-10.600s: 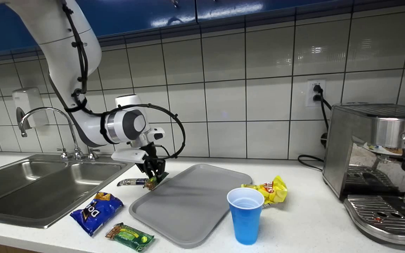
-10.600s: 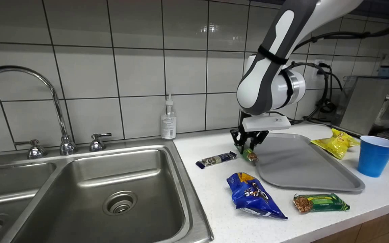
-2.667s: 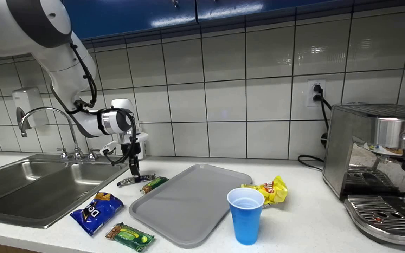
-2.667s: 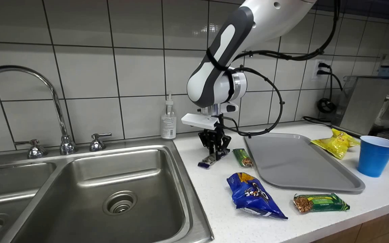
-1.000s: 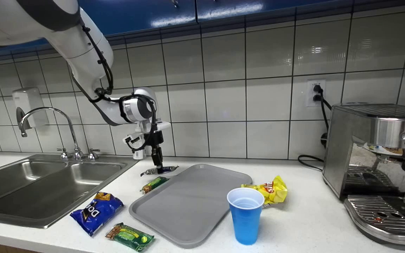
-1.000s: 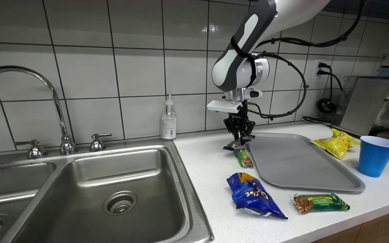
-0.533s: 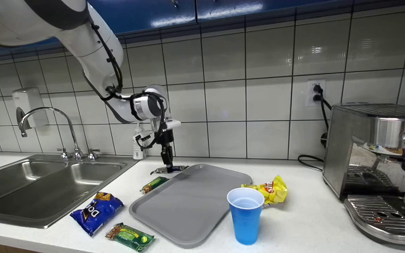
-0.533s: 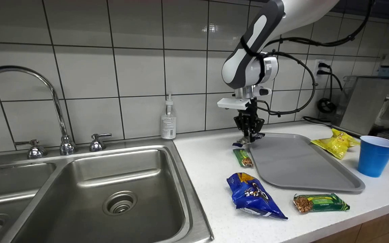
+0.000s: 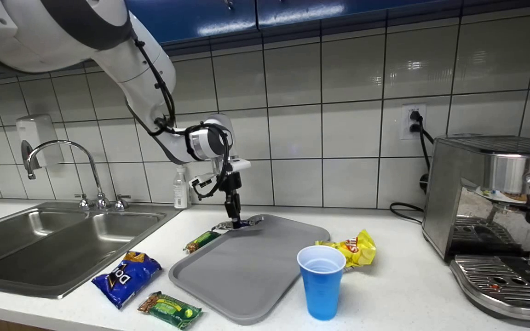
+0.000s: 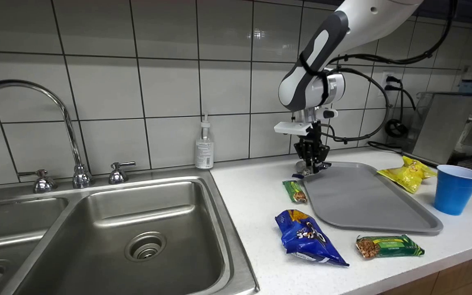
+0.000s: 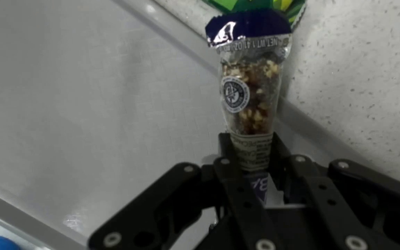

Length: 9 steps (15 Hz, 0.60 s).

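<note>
Beneath everything, a pale counter (image 9: 398, 289), with a white arm (image 9: 141, 82) overhead. Set into it at one end, a steel sink (image 10: 230, 241); toward the opposite end, a coffee machine (image 9: 495, 216), probably stood there for the outlet (image 9: 405, 122). Flat between those two, a gray tray (image 9: 256, 266). Pointed straight down above the tray's back edge — most likely for a clean grip from overhead — the gripper (image 11: 252, 152), clamped onto a slim bar (image 11: 252, 90).

Around the tray rather than on it, a blue bag (image 10: 309, 239) on the sink side, then a yellow bag (image 10: 408, 174) and an upright blue cup (image 9: 322, 282) on the machine side, perhaps for easy reach. At the sink's back corner, a soap bottle (image 10: 204, 147), presumably handy there for washing. Smaller again, a rear green pack (image 10: 295, 191) just beside the tray and a front green pack (image 10: 389, 246) near the counter's front edge.

Last, the bar itself: pinched side to side between both fingers (image 11: 225, 146) near mid-length, likely to keep the long wrapper balanced. Across the tray's rim, partly over the tray, with the dark blue end overlapping the rear green pack in the wrist view; touching either one, hard to judge.
</note>
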Tool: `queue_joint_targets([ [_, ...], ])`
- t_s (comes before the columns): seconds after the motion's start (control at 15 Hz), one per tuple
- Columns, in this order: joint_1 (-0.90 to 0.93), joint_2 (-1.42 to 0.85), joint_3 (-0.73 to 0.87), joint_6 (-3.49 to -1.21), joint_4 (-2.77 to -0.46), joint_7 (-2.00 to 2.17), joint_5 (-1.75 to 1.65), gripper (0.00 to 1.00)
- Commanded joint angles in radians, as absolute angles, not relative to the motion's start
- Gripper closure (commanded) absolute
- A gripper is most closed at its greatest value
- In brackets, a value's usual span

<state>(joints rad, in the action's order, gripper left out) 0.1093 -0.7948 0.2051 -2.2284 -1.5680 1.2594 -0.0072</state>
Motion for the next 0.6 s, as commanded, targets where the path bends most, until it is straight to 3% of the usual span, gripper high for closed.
queue_joint_targets([
  [0.0, 0.074, -0.853, 0.210, -2.174, -1.476, 1.286, -0.005, 0.93],
  [0.53, 0.038, -0.917, 0.220, -2.153, -1.412, 1.284, -0.006, 0.93],
])
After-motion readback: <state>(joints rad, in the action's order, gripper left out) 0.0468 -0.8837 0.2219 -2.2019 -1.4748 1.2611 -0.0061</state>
